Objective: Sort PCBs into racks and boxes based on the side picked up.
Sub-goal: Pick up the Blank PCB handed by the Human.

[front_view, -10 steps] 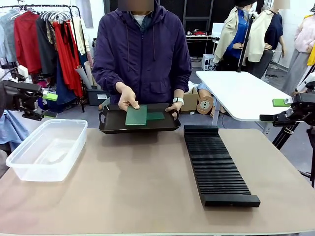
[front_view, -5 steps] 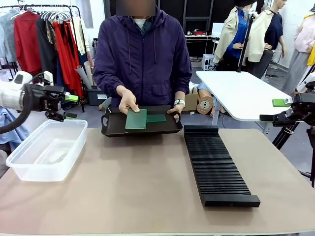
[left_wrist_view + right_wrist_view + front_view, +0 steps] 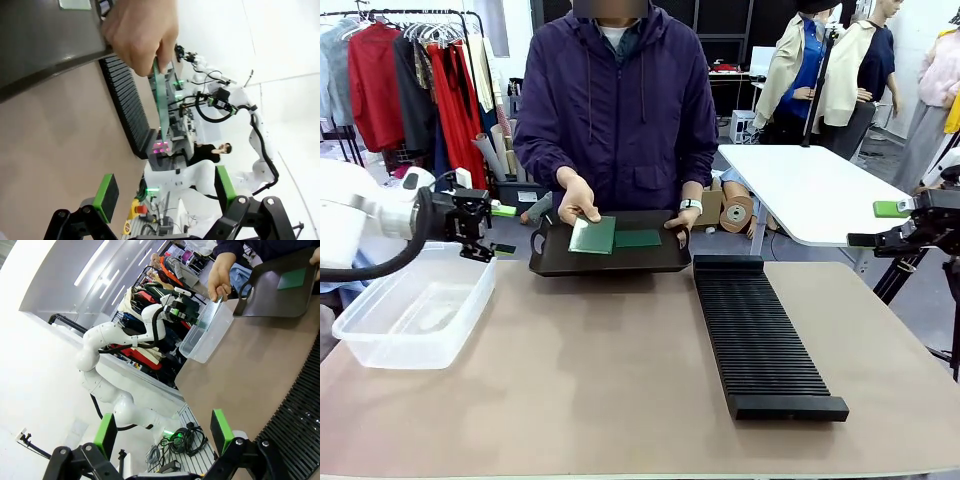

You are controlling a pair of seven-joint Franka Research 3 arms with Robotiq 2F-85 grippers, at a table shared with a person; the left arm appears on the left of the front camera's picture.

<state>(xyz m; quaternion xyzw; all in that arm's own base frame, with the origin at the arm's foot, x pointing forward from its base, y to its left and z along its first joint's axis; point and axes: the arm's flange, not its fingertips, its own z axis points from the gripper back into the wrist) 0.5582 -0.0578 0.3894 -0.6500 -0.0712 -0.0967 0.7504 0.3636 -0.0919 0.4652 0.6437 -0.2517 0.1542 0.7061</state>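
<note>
The person holds a flat black tray (image 3: pixel 610 262) at the table's far edge, and one dark green PCB (image 3: pixel 638 239) lies in it. One hand (image 3: pixel 577 200) lifts a second PCB (image 3: pixel 593 236) by its edge. That PCB (image 3: pixel 162 105) shows edge-on in the left wrist view, under the hand (image 3: pixel 140 35). My left gripper (image 3: pixel 503 230) is open, left of the tray and above the far right corner of the clear box (image 3: pixel 415 305). It (image 3: pixel 165 192) points at the lifted board from a short distance. My right gripper (image 3: pixel 876 224) is open at the right edge, off the table. The black rack (image 3: pixel 760 335) lies right of centre.
In the right wrist view, past my open right gripper (image 3: pixel 162 432), are the rack (image 3: pixel 300 410), the box (image 3: pixel 205 337), the tray (image 3: pixel 275 290) and my left arm (image 3: pixel 120 340). A white table (image 3: pixel 810 185) stands behind at right and a clothes rail (image 3: pixel 410 80) at back left.
My left arm has swung right, from the table's left edge to just beside the tray. The person has shifted the tray slightly right and still holds up one PCB by its edge. The right arm stayed still.
</note>
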